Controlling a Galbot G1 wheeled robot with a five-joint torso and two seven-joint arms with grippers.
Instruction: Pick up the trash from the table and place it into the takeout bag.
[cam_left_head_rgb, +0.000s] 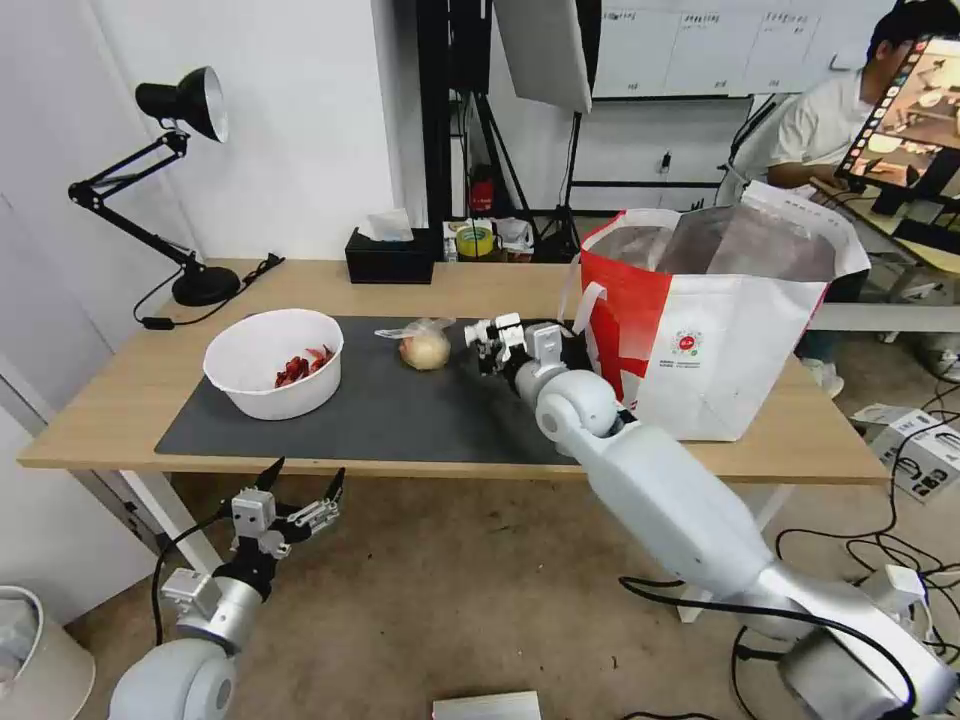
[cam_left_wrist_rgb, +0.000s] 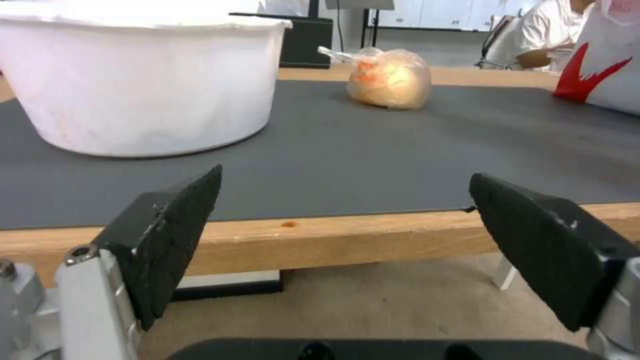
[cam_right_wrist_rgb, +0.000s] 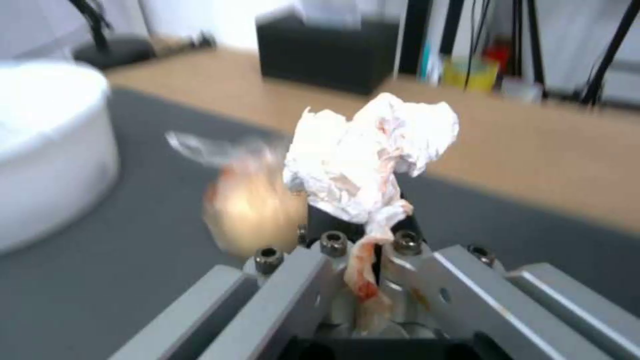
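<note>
While your right gripper (cam_right_wrist_rgb: 360, 225) pinched the crumpled tissue (cam_right_wrist_rgb: 370, 160) just beside the takeout bag (cam_left_head_rgb: 720, 340), that thin hold risked dropping it short.

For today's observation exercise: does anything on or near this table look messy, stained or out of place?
The crumpled tissue clamped in the right claw carries reddish stains. The bowl holds red scraps. Otherwise nothing looks spilled.

Between the right jaws sat a white crumpled tissue (cam_right_wrist_rgb: 367, 155) streaked red-orange. Beyond it lay a beige lump in a clear bag (cam_left_head_rgb: 425, 346), a white bowl (cam_left_head_rgb: 272, 362) with red scraps, on a dark grey mat (cam_left_head_rgb: 400, 410) over the light-wood counter (cam_left_head_rgb: 110, 410).
</note>
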